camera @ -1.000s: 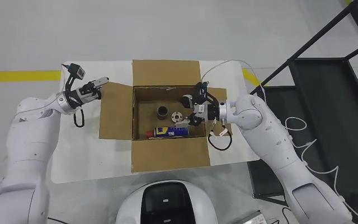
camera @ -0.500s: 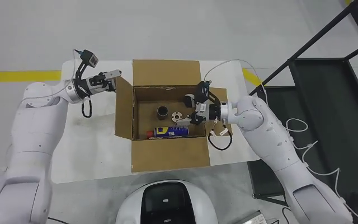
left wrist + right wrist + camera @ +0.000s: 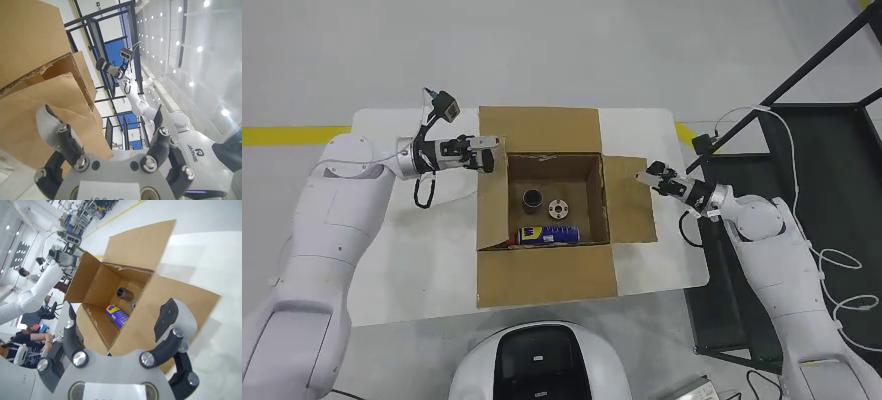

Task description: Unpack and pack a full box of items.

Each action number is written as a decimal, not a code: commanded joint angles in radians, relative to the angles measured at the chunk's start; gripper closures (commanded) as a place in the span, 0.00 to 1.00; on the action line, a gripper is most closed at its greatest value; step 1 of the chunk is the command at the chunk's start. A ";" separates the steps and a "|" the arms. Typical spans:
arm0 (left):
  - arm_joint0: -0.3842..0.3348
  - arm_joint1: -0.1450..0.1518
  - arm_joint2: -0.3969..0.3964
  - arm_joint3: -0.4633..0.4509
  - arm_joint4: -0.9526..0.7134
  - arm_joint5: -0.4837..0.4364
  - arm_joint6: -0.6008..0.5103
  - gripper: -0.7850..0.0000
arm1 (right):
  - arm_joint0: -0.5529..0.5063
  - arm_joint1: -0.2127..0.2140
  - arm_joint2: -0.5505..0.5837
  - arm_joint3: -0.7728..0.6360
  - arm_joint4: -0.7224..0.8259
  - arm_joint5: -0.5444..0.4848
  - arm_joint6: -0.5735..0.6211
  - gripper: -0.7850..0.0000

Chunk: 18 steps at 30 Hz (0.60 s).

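An open cardboard box (image 3: 547,272) stands mid-table. Inside lie a dark cylinder (image 3: 533,199), a small round metal part (image 3: 559,209) and a blue spray can (image 3: 547,234). My left gripper (image 3: 487,155) is open at the top edge of the left flap (image 3: 492,200), which leans inward over the box opening; one finger (image 3: 47,117) rests against the cardboard. My right gripper (image 3: 654,180) is open at the outer edge of the tilted-up right flap (image 3: 630,205). In the right wrist view that flap (image 3: 151,317) lies between the fingers, with the cylinder (image 3: 124,293) and can (image 3: 117,315) beyond it.
The white table (image 3: 412,270) has bare room left and right of the box. The back flap (image 3: 540,130) and front flap lie flat outward. A black metal rack (image 3: 812,150) stands just right of the table, near my right arm.
My left gripper moved right and lifted the left flap from flat to past upright. My right gripper pulled out of the box to the right flap's outer edge.
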 commanded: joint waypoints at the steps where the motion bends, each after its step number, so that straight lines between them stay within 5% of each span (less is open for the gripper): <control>1: 0.000 -0.008 0.020 0.012 0.002 -0.010 0.010 0.00 | -0.006 0.001 0.002 0.029 -0.007 0.020 -0.014 0.00; 9: 0.007 -0.024 0.074 0.037 0.065 -0.050 0.051 0.00 | 0.029 -0.011 -0.069 0.154 0.026 0.068 0.028 0.00; 18: 0.000 -0.027 0.091 0.052 0.128 -0.081 0.100 0.00 | 0.040 -0.015 -0.068 0.160 0.351 -0.123 0.209 0.00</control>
